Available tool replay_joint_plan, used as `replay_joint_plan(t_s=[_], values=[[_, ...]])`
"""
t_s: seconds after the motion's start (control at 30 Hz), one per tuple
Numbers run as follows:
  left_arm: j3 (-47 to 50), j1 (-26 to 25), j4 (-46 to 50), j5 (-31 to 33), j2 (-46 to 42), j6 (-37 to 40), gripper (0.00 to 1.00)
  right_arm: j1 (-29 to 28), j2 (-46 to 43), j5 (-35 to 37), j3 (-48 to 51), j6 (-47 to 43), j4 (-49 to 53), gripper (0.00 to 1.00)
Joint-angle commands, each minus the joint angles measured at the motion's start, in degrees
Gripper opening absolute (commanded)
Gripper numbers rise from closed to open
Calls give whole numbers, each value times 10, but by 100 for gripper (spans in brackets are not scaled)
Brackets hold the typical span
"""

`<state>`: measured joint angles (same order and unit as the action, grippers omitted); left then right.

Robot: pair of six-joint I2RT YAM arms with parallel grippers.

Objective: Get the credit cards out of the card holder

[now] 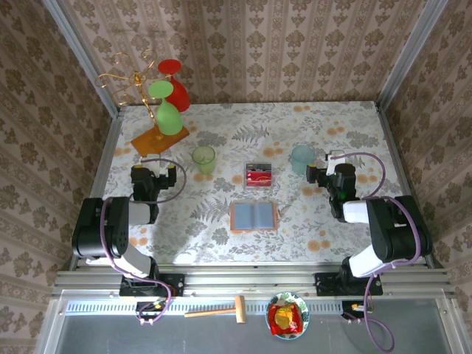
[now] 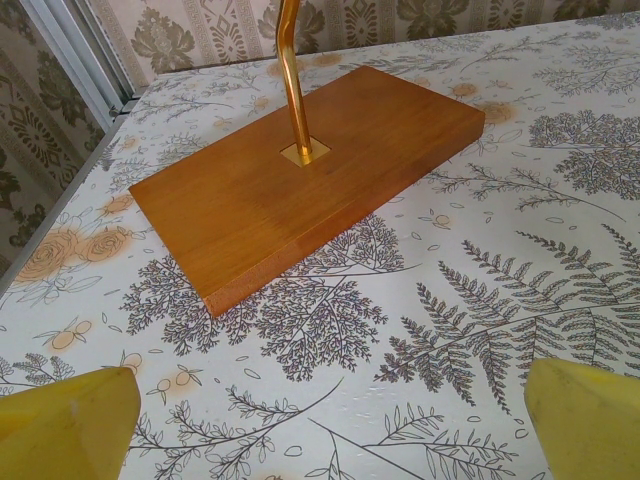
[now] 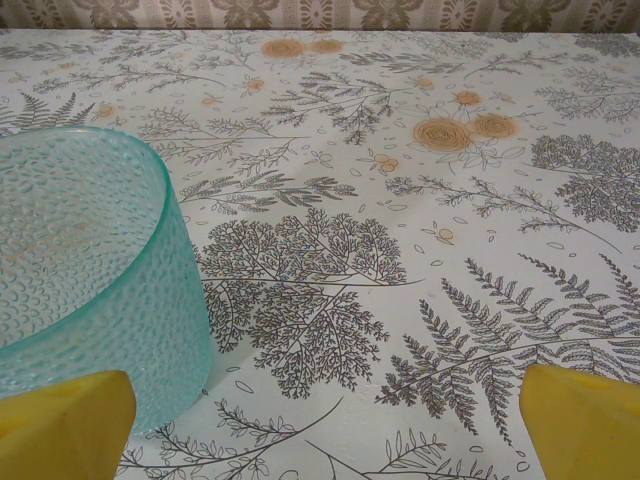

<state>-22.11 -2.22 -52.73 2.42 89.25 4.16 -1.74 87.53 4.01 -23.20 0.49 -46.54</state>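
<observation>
The card holder (image 1: 254,216) is seen lying open and flat on the table (image 1: 346,125), near the middle and towards the near edge, between the two arms. A tan-orange border is shown around two grey-blue inner panels. The credit cards cannot be made out in its pockets at this size, so their number cannot be told.

One card holder is counted. One small clear box (image 1: 259,175) with red and dark contents is placed just beyond it. Two cups are counted: a green cup (image 1: 204,159) left of the box and a teal cup (image 1: 302,158) right of it. One gold rack (image 1: 129,81) is set on an orange wooden base (image 1: 160,136) at the far left, and two stemmed glasses are hung on it, a red glass (image 1: 177,90) and a green glass (image 1: 169,118).

The left end effector (image 1: 151,171) is held near the wooden base, and the right end effector (image 1: 324,166) just beside the teal cup.

In the top view the whole layout is given. In the left wrist view the grain of the base and the gold stem seated in its square socket are brought close, with yellow fingertips (image 2: 65,425) spread wide apart and nothing between them. In the right wrist view the dimpled wall of the teal cup is seen at the left. There too the fingertips (image 3: 585,420) are held wide apart over bare table.
</observation>
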Motion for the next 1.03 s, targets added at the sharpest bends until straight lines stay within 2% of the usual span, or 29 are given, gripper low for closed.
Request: replay_joint_plan(t_s=[0.0, 0.87, 1.0], values=[[3, -3, -10, 4, -2, 9, 100, 3, 1, -4, -2, 9, -21, 100], [3, -3, -9, 5, -2, 9, 100, 8, 4, -9, -9, 14, -13, 100], [4, -3, -10, 6, -2, 9, 100, 9, -1, 4, 5, 18, -37, 100]])
